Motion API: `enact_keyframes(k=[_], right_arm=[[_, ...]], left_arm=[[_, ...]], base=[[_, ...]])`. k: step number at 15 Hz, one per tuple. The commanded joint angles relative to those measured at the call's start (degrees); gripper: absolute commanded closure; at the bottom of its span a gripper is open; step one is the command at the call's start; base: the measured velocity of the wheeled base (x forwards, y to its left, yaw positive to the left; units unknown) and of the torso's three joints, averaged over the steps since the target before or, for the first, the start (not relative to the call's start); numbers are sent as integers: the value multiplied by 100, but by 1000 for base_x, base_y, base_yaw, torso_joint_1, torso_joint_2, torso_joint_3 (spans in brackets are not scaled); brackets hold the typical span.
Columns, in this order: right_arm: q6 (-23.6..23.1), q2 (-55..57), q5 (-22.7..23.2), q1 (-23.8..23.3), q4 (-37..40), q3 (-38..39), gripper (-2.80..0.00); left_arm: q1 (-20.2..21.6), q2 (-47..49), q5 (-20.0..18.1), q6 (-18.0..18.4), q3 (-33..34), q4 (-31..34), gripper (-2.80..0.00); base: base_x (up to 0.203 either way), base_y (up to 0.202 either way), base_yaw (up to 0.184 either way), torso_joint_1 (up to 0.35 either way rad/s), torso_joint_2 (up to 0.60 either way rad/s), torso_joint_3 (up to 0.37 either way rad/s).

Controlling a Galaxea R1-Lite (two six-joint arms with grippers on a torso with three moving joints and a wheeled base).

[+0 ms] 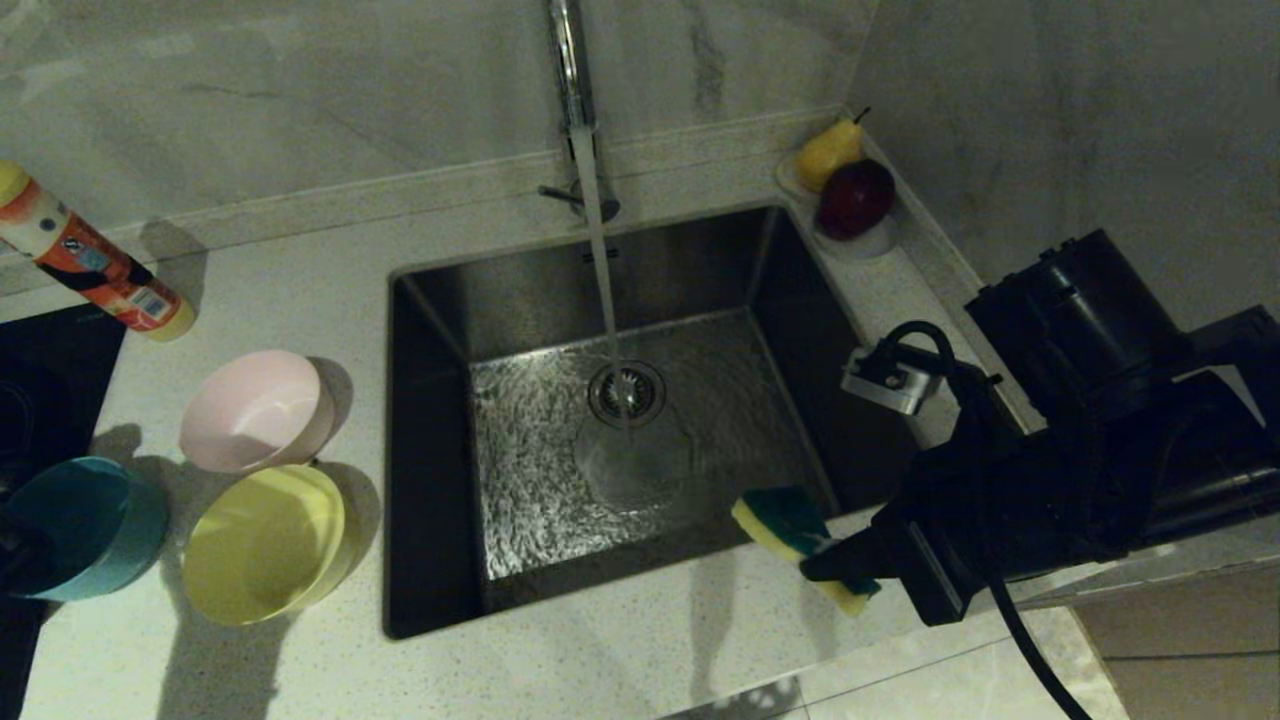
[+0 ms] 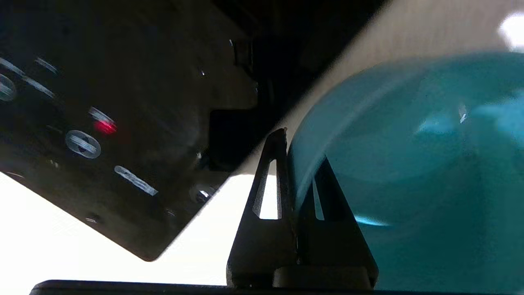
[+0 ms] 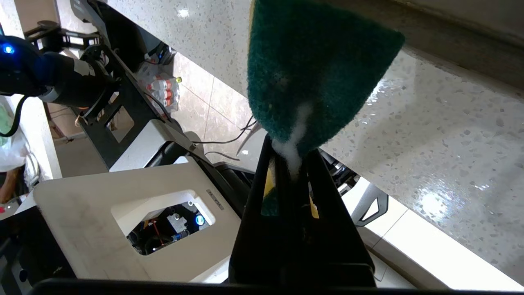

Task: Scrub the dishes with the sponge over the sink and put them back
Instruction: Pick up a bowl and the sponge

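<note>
My left claw (image 2: pixel 294 180) is clamped on the rim of the blue bowl (image 1: pixel 75 525), which sits at the left end of the counter (image 1: pixel 300 280); the bowl is teal and glossy, one finger inside its wall and one outside; just beside it stand the yellow bowl (image 1: pixel 262 545) and the pink bowl (image 1: pixel 255 410), both empty. My right claw (image 3: pixel 292 164) pinches the sponge (image 1: pixel 795 540) over the sink's near right corner; green scouring face, yellow foam, a dab of white suds. Water runs from the tap (image 1: pixel 572 90) into the steel sink (image 1: pixel 620 430); the counter is pale speckled stone beneath a marbled wall.
</note>
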Motion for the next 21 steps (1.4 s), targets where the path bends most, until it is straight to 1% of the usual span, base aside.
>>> enact_keyframes(k=[1,5,10,11,12,13,15,17,19,20,21], right_arm=[[-3,35,13,17,13,-35,0],[5,-30,13,34,13,1,0],[14,-192,18,60,32,18,0],[35,-265,25,60,31,41,0],[215,-309,40,77,11,60,0],[368,-343,54,111,-4,55,0],[410,-379,57,104,-5,71,0],[410,-449,63,105,-5,160,0],[410,-458,74,122,-5,203,0],[410,-458,74,122,-5,220,0],[410,-467,74,122,-5,220,0]], left_arm=[[114,-184,-42,-29,-157,26,0],[134,-932,-119,-204,-412,60,0],[134,-1599,-53,-221,-1058,277,0],[133,-1714,-61,-219,-1221,407,0],[110,-1837,-97,-221,-1373,551,0],[-23,-1896,-118,-231,-1464,631,0],[-570,-1928,-84,-312,-1767,775,0],[-1079,-1864,-12,-505,-2273,1098,0],[-1738,-1588,286,-741,-2705,1363,0],[-2101,-1465,530,-808,-2796,1399,0],[-2548,-1352,859,-844,-2853,1402,0]], base=[[0,0,0,0,0,0],[0,0,0,0,0,0],[0,0,0,0,0,0],[0,0,0,0,0,0],[0,0,0,0,0,0],[0,0,0,0,0,0],[0,0,0,0,0,0],[0,0,0,0,0,0],[0,0,0,0,0,0],[0,0,0,0,0,0],[0,0,0,0,0,0]])
